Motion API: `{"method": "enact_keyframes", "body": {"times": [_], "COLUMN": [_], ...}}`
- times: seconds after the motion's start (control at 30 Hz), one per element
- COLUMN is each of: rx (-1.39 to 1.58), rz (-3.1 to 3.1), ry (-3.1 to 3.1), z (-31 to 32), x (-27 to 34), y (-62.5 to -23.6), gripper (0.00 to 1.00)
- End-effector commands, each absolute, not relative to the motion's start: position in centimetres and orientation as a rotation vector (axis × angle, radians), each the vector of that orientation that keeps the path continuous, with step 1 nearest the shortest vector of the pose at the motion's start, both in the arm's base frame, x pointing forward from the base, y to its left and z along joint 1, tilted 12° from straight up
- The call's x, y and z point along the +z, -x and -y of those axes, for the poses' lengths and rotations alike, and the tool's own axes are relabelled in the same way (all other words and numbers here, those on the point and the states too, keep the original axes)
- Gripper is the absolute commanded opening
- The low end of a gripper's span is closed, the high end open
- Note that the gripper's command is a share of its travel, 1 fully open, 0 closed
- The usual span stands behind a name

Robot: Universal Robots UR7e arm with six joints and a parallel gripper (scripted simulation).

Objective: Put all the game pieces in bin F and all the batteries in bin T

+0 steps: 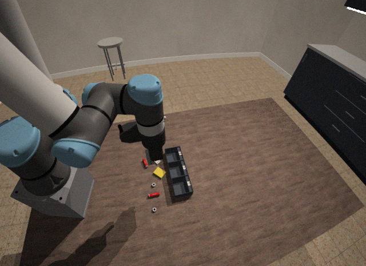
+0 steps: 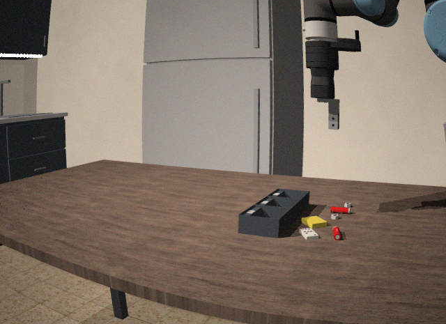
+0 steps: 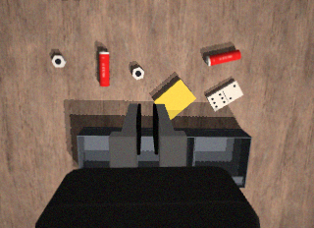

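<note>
Claw: my claw [image 3: 146, 124] hangs high above the counter [image 2: 143, 219], fingers drawn nearly together with only a thin gap, gripping nothing.
Bins: the dark three-compartment bin block [image 3: 216, 149] lies right under my fingers in the wrist view; its labels face away from me, so I cannot read which is F and which is T. All three compartments look bare.
Yellow block: the yellow block [image 3: 175, 97] sits tilted just beside the bin wall, not a game piece or battery as far as I can judge, so it stays.
Domino: the white domino [image 3: 224, 95], my one game piece, lies flat just beside the yellow block and near the bin.
Batteries: one red battery [image 3: 223, 57] lies beyond the domino, the other red battery [image 3: 104, 68] well to the side, between the two nuts.
Nuts: a nut [image 3: 137, 73] and a second nut [image 3: 58, 60] rest apart; both stay.
Room: a red battery lies close by on the domino's far side, and the bin wall crowds its near side, so I judge a descent must keep my fingers off that wall.
</note>
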State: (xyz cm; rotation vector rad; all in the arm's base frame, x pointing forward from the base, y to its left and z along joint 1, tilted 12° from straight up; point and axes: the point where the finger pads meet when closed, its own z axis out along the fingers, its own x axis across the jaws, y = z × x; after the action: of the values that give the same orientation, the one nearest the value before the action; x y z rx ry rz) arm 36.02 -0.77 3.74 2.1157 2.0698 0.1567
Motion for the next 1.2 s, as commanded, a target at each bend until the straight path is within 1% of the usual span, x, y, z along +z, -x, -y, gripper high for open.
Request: {"method": "enact_keyframes", "body": {"times": [0.0,0.17,0.23,0.73,0.8,0.87,1.17], "rx": [0.157,0.130,0.130,0.064,0.064,0.049,0.011], "rz": [-2.070,-2.263,-2.263,-2.601,-2.601,-2.660,-2.782], "ry": [-2.115,-1.893,-1.893,-1.380,-1.380,-1.260,-0.953], "z": [0.8,2.1,2.1,5.9,5.9,6.7,6.8], "x": [3.8,1.4,1.4,-5.1,-5.1,-6.5,-6.6], "y": [-36.0,-39.2,-39.2,-48.1,-48.1,-50.0,-50.2], "gripper": [0.31,0.31,0.31,0.31,0.31,0.31,0.31]}}
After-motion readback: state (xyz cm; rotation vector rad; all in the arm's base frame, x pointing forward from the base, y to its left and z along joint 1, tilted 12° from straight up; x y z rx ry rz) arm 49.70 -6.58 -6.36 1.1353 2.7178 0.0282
